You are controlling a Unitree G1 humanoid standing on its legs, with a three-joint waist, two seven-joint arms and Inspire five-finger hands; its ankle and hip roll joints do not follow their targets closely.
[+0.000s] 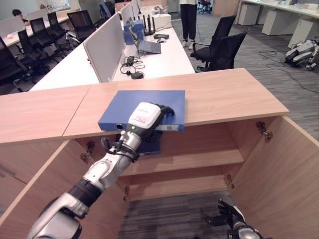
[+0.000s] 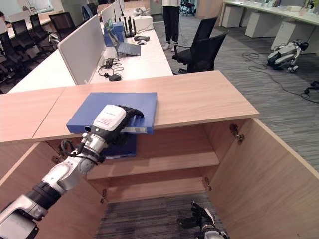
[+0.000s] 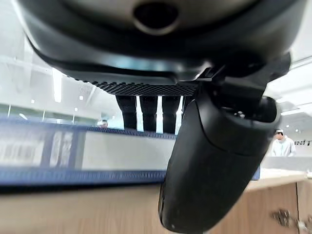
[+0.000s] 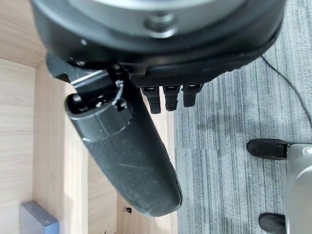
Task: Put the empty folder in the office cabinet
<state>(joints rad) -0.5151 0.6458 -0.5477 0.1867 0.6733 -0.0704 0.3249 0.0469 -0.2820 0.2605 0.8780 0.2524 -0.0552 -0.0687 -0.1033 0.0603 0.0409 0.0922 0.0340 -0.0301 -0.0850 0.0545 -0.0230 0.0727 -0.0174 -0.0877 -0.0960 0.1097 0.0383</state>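
Head views: flat blue cardboard folder (image 1: 142,107) lying on open wooden cabinet's top (image 1: 224,97), overhanging the front edge, left hand (image 1: 144,118) closing around that edge, probably to lift it off. Left wrist: fingers (image 3: 146,111) above folder, thumb beneath. Right wrist: right hand (image 4: 124,146) relaxed, empty, low beside the cabinet.
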